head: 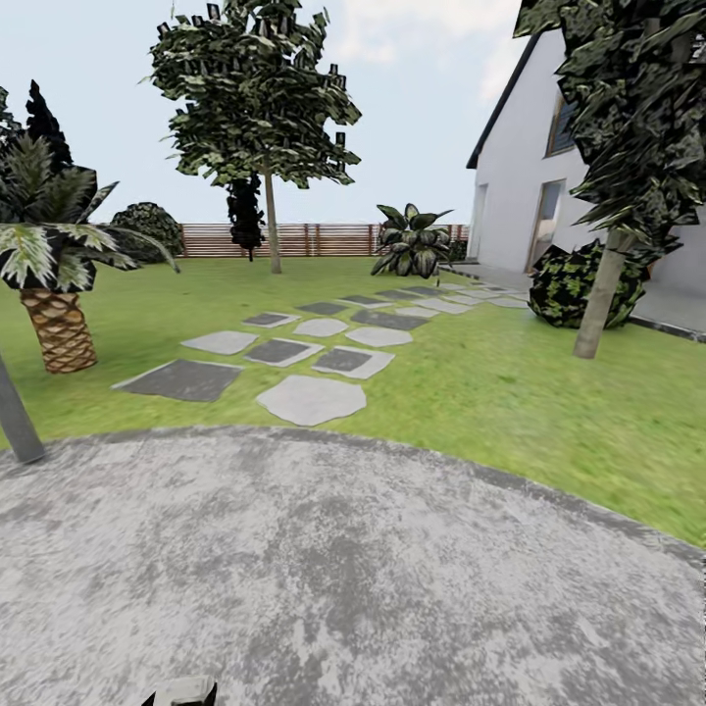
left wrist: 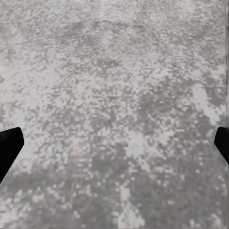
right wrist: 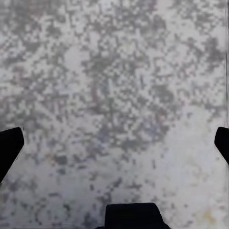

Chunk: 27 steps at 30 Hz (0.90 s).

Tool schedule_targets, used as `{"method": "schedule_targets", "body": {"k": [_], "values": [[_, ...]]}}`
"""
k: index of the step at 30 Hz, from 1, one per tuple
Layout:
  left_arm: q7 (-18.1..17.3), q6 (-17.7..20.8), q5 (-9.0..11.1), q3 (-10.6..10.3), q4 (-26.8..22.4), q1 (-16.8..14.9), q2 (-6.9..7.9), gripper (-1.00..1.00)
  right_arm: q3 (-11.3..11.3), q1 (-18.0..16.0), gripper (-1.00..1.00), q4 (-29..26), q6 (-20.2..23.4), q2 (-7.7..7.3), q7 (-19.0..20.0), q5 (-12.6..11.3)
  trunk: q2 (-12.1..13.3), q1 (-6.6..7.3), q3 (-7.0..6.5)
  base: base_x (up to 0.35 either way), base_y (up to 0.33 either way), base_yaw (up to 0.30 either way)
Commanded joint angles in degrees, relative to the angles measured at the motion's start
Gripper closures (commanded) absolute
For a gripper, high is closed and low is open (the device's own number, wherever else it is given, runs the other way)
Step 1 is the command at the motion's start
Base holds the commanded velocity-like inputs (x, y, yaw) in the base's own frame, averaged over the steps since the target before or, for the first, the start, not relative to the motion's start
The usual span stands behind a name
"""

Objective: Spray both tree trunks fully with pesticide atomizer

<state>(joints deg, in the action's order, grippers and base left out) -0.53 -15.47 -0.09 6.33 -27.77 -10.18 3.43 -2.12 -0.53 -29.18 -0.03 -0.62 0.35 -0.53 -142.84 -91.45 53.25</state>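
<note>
The left claw [left wrist: 114,143] and right claw [right wrist: 114,143] are held wide apart, empty, above grey mottled paving [head: 343,579]. Several trees [head: 272,211] [head: 600,294] are seen on the lawn [head: 471,382] beyond.

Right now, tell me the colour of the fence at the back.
Brown, horizontal-slat fence; head view shows it best.

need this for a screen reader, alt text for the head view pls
A garden seen from a round grey speckled paved area: flat stepping stones lead across a green lawn toward a brown slat fence. A tall leafy tree stands mid-lawn, a leaning trunk and white house at right, a palm at left.
</note>
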Motion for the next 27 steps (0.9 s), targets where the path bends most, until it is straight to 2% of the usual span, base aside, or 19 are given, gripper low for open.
{"method": "schedule_targets", "body": {"k": [1, 11, 27], "values": [[0.00, 0.00, 0.00, 0.00, 0.00, 0.00, 0.00, -1.00, -0.01, 0.00, -1.00, 0.00, -0.01, 0.00, 0.00, 0.00, 0.00, 0.00, 0.00, 0.329, 0.000, -0.218], [0.00, -0.01, 0.00, 0.00, 0.00, -0.01, 0.00, -1.00, -0.01, 0.00, -1.00, 0.00, 0.00, 0.03, 0.00, 0.00, 0.00, 0.00, 0.00, 0.329, 0.000, -0.215], [0.00, 0.00, 0.00, 0.00, 0.00, -0.01, 0.00, -1.00, -0.01, 0.00, -1.00, 0.00, -0.03, 0.09, 0.00, 0.00, 0.00, 0.00, 0.00, 0.329, 0.000, -0.011]]}}
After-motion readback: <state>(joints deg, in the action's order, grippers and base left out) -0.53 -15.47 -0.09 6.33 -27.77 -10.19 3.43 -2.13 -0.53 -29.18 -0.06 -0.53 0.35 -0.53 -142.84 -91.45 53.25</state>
